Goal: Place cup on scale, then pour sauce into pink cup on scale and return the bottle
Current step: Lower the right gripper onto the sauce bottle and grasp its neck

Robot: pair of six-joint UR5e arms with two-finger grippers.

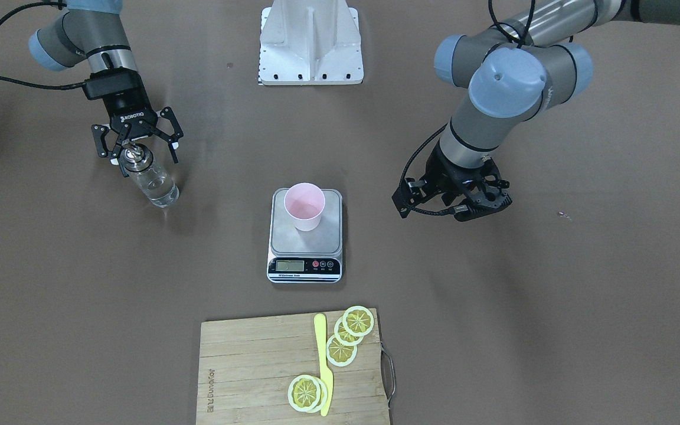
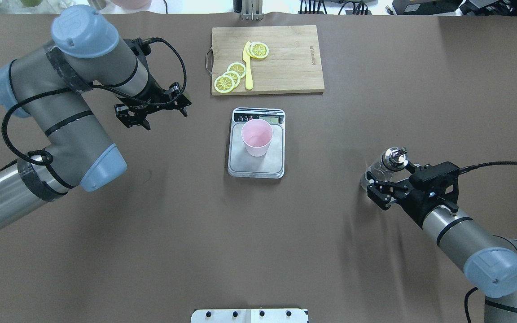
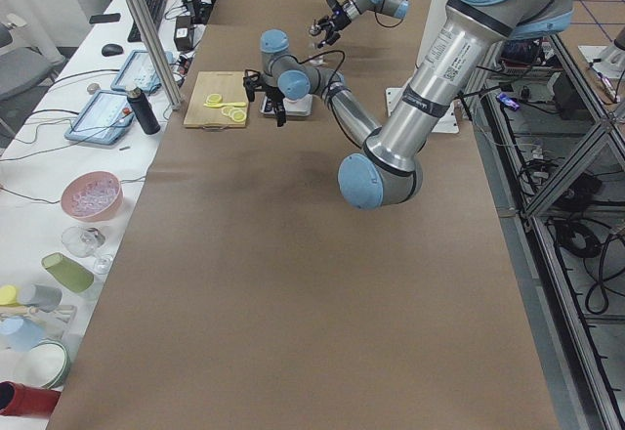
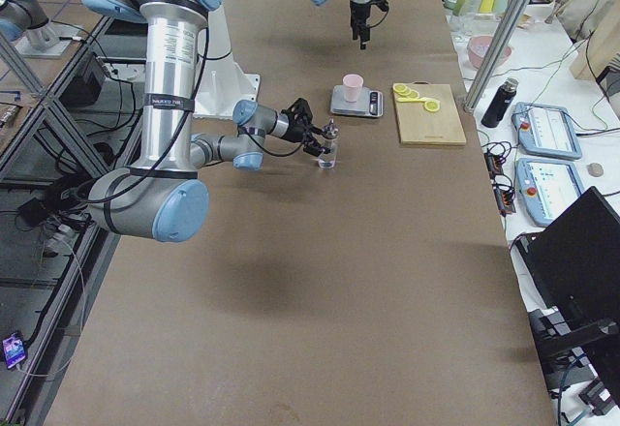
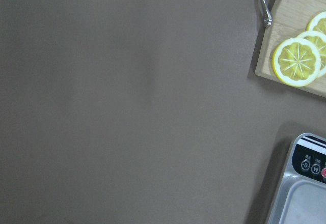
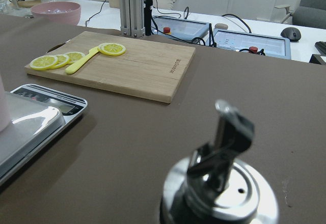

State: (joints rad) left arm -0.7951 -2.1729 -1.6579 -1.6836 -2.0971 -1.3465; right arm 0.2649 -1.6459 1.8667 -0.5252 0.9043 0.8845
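The pale pink cup (image 1: 304, 203) stands upright on the steel platform of the scale (image 1: 304, 267), also in the overhead view as cup (image 2: 256, 137) on scale (image 2: 240, 167). The clear glass bottle (image 1: 156, 183) with its silver spout cap stands on the table, holding clear sauce (image 1: 163, 192). My right gripper (image 1: 139, 156) is open, its fingers on either side of the bottle's cap (image 6: 224, 188); it shows the same way in the overhead view (image 2: 387, 172). My left gripper (image 2: 165, 119) is open and empty above the table, beside the scale.
A wooden cutting board (image 1: 245, 366) with lemon slices (image 1: 349, 333) and a yellow knife (image 1: 323, 366) lies beyond the scale on the far side from me. The white robot base plate (image 1: 310, 41) is at my edge of the table.
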